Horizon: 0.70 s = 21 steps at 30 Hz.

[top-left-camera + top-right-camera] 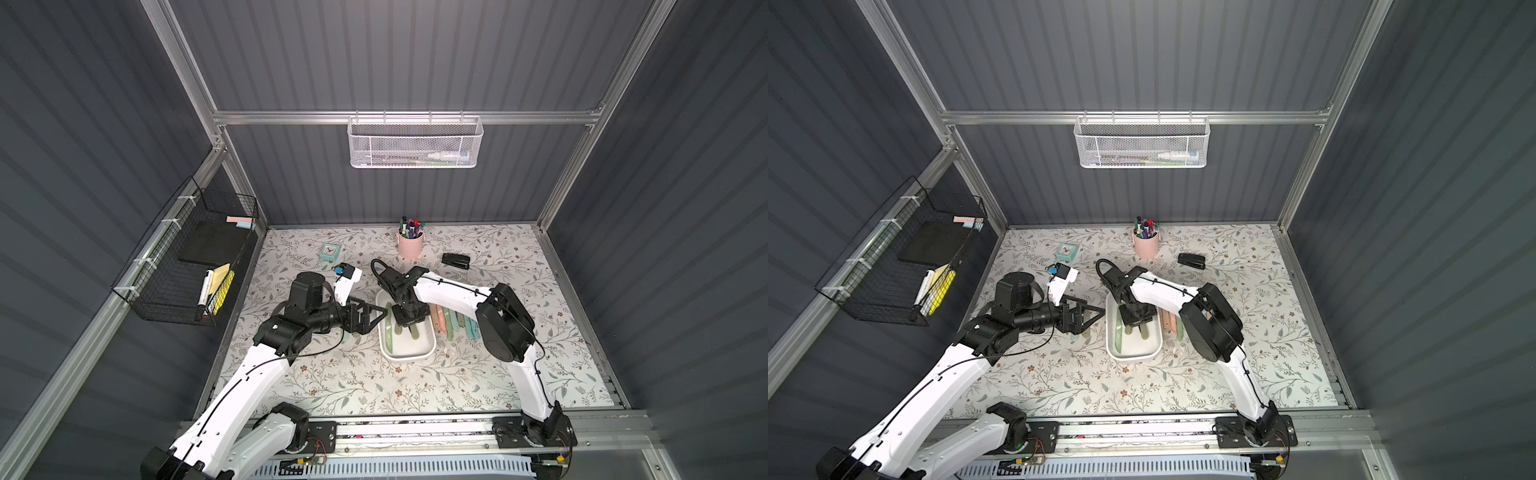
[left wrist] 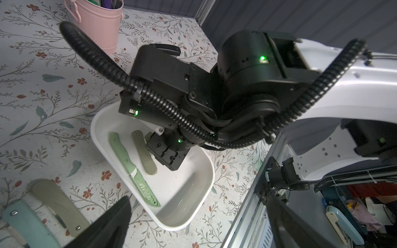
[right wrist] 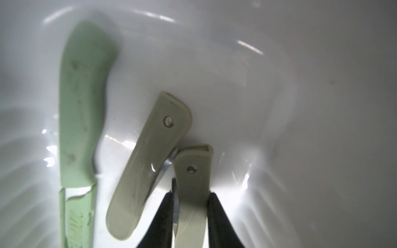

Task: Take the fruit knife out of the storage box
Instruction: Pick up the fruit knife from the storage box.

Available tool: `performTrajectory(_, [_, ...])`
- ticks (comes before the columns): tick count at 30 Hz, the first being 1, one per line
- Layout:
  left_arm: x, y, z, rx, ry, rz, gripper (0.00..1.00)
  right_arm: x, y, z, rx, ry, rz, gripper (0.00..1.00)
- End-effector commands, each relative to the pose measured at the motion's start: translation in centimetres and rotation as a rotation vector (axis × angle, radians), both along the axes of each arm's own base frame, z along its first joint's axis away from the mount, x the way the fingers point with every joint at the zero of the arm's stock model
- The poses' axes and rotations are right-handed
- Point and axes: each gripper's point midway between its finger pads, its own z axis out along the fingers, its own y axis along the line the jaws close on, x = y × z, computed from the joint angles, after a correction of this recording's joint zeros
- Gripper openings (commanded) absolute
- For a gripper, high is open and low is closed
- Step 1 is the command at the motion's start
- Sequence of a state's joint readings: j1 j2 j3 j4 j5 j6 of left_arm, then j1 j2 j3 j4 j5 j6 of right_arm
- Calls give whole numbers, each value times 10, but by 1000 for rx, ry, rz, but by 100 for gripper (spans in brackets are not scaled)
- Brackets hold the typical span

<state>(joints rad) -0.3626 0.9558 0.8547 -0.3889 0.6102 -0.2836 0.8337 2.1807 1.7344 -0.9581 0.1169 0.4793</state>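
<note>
Right claw (image 1: 405, 321) clamped on fruit knife (image 1: 415, 333), knife inside storage box (image 1: 409, 354).
Top views: glossy white box with rounded corners sits on the floral table (image 1: 374, 386). Right arm has elbow up, wrist pitched down into the box. Left claw (image 1: 1096, 321) sits level just beside the box rim, spread wide, holding nothing. Left wrist: box holds a matte green sheathed knife (image 2: 129, 163) marked CERAMIC and a slim olive folding knife (image 2: 144, 154) lying flat, with the right claw just beside it. Right wrist: black fingers (image 3: 221, 219) pinch the fruit knife (image 3: 191, 193) on both sides of its smooth olive riveted handle. The olive folding knife (image 3: 148, 167) lies close alongside.
</note>
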Motion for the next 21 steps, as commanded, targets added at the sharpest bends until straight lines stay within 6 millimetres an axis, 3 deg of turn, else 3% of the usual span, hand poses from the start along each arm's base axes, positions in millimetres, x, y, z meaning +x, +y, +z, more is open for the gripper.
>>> performTrajectory(1, [-2,0,3,-5,-33,-14,99,6,-2,33,35,-69,-22,24])
performTrajectory(8, [-1,-1,-1,0,-17,-16,99,13,-10,69,94,-119,-47,23])
performTrajectory(12, [2,-1,-8,19,14,-12,99,18,-26,86,145,-127,-97,23])
performTrajectory(17, [8,-9,-15,0,64,-35,99,26,-72,97,155,-146,-186,24])
performTrajectory(21, [8,-15,-19,-18,104,-62,99,29,-123,89,125,-128,-275,24])
